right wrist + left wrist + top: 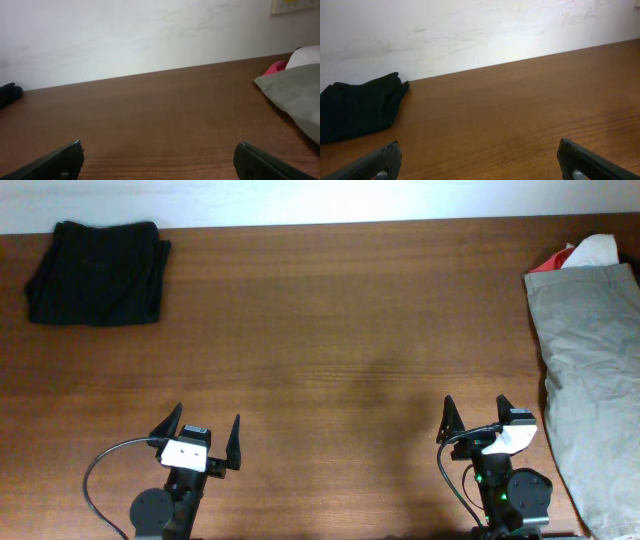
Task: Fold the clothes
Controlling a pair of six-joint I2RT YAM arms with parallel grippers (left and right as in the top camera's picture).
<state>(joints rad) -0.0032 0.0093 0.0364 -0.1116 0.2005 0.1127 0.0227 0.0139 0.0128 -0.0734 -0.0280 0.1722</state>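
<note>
A folded black garment (97, 271) lies at the table's far left corner; it also shows in the left wrist view (356, 110). A pile of unfolded clothes lies along the right edge, with a grey-green garment (590, 370) on top and red and white pieces (580, 252) under its far end. The grey-green garment shows in the right wrist view (297, 95). My left gripper (202, 429) is open and empty near the front edge. My right gripper (478, 416) is open and empty, just left of the pile.
The brown wooden table (330, 330) spans the view, with a white wall (470, 30) behind its far edge. Black cables loop beside both arm bases at the front.
</note>
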